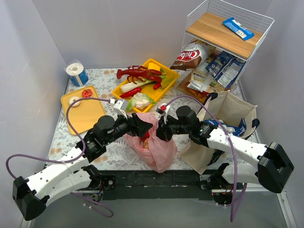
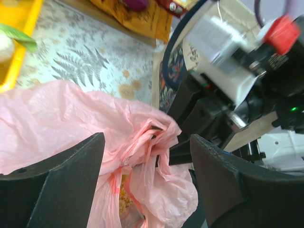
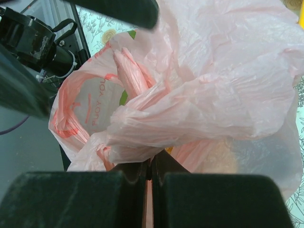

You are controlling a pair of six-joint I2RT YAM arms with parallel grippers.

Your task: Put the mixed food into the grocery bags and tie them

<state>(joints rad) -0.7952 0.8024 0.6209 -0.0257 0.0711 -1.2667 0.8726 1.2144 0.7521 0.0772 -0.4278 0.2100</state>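
Pink plastic bag (image 1: 154, 147) sits on the fern-patterned surface (image 1: 59, 140) near the front edge, between our two arms, with the beige canvas tote (image 1: 227, 108) just beside it on its right. Through the thin film we make out orange and pale shapes inside, though we cannot tell what they are.

Our right end effector (image 3: 151, 167) is pinched closed on a gathered fold at the bag's top; its wrist view shows only a sliver of pink film between the fingers. Our left end effector (image 2: 147, 147) is spread wide, its fingers flanking the bunched handles. We cannot tell whether either finger touches the film. Seen from above, both sit close together over the bag's mouth.

The tote stands upright and open with blue packets (image 1: 233, 128) inside. Behind the bag, a yellow tray (image 1: 153, 61) holds a red toy lobster (image 1: 140, 73). A yellow cutting board (image 1: 88, 118) lies to the left with a tomato slice (image 1: 87, 93) on it, and a paper roll (image 1: 77, 73) in blue wrap stands in the far left corner. At far right, a wire shelf (image 1: 213, 29) carries a blue packet (image 1: 237, 27) on top, with a chip bag (image 1: 190, 56) below.
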